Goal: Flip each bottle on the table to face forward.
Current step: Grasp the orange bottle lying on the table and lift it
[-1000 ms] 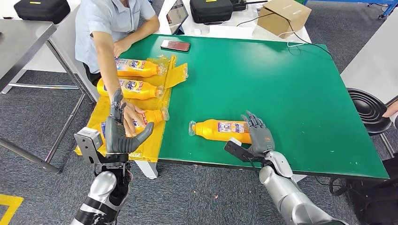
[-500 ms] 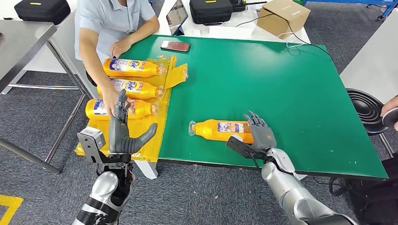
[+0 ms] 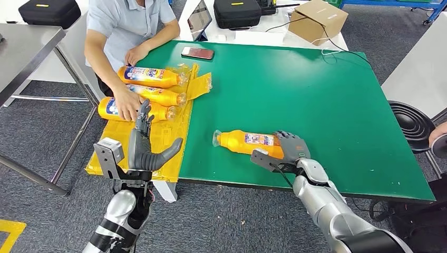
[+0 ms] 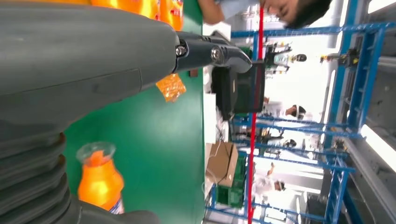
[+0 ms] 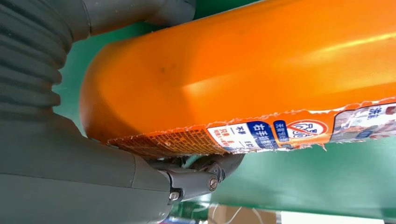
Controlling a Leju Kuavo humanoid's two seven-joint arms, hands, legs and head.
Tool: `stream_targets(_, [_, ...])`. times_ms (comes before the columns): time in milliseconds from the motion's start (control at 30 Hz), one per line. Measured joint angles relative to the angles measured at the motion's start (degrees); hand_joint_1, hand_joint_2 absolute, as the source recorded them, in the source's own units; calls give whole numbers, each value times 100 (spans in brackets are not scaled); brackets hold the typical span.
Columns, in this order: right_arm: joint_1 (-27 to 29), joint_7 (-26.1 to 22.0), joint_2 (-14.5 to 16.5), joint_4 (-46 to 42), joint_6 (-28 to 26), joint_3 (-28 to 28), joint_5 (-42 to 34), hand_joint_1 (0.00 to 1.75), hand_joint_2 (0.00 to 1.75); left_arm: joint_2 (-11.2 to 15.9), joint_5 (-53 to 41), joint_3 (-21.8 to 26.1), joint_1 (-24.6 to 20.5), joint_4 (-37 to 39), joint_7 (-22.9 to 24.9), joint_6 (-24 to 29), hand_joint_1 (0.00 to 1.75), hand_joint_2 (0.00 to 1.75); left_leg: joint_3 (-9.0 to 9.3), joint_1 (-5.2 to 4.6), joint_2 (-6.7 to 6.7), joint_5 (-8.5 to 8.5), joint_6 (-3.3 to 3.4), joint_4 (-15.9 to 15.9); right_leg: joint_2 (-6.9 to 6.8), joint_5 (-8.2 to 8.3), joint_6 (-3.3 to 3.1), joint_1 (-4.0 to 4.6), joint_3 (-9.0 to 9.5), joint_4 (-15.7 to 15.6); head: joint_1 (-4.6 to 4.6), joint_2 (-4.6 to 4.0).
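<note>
Worktop (image 3: 327,89): plain green. Bottle (image 3: 245,142) on it: orange body, clear cap, label printed in blue, white and red. Sheet (image 3: 167,153) at the worktop's left edge: yellow, glossy. Three bottles (image 3: 153,77) on the sheet: orange-yellow with blue, white and red labels. Right hand (image 3: 289,148): dark grey fingers (image 3: 295,141), silver arm. Left hand (image 3: 145,150): dark grey, with a grey ribbed cover. Phone (image 3: 197,52): black with a reddish face. Box (image 3: 316,18): plain brown cardboard. Cases (image 3: 237,10): black. Person's shirt (image 3: 124,23): light blue. Floor (image 3: 47,132): grey carpet.
</note>
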Motion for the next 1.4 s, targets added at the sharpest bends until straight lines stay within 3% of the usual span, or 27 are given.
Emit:
stream_targets(400, [112, -835, -39, 54, 214, -356, -788, 175, 175, 24, 150, 0, -252, 329, 348, -300, 0, 175, 24, 1, 5, -6, -1, 0, 7, -1, -1, 7, 21, -2, 0, 0])
stream_targets(500, [241, -1511, 28, 23, 355, -650, -1436, 175, 175, 30, 116, 0, -256, 369, 359, -281, 0, 175, 29, 2, 6, -8, -2, -1, 10, -1, -1, 8, 28, -2, 1, 0])
stream_targets(600, [559, -2503, 244, -150, 124, -1034, -2129, 175, 175, 31, 18, 0, -221, 398, 360, -123, 0, 175, 23, 2, 5, -7, -3, -1, 9, 0, -1, 9, 23, 0, -1, 0])
stream_targets(667, [787, -2840, 417, -314, -42, -1228, -2349, 175, 175, 31, -13, 0, -182, 413, 360, -51, 0, 175, 13, 3, 5, -5, -4, -1, 9, 0, -2, 10, 12, 3, -2, 0])
stream_targets(900, [1135, -3147, 686, -737, -201, -1519, -2643, 175, 175, 25, 103, 0, -140, 476, 524, -14, 0, 175, -13, 7, -7, -3, -4, -1, 6, -2, -1, 6, -4, 3, 0, 0])
stream_targets(1067, [1773, -3354, 937, -1991, -926, -1526, -3546, 175, 175, -58, 852, -201, -83, 868, 1129, -386, 0, 175, -30, 2, -10, -4, -2, -1, 5, -4, 2, 1, -19, 0, -2, 0])
stream_targets(1200, [2230, -3354, 1053, -3161, -1284, -1345, -4122, 175, 175, -36, 708, -661, 42, 1112, 888, -862, 0, 175, -46, 2, -8, -6, -1, -1, 5, -4, 1, 1, -37, 0, -2, 0])
stream_targets(1400, [2542, -3354, 1063, -4109, -1227, -971, -4329, 175, 175, 91, 466, -1035, 101, 1064, 628, -1586, 0, 175, -55, 3, -6, -6, -2, -2, 6, -4, 1, 7, -46, 1, -2, 0])
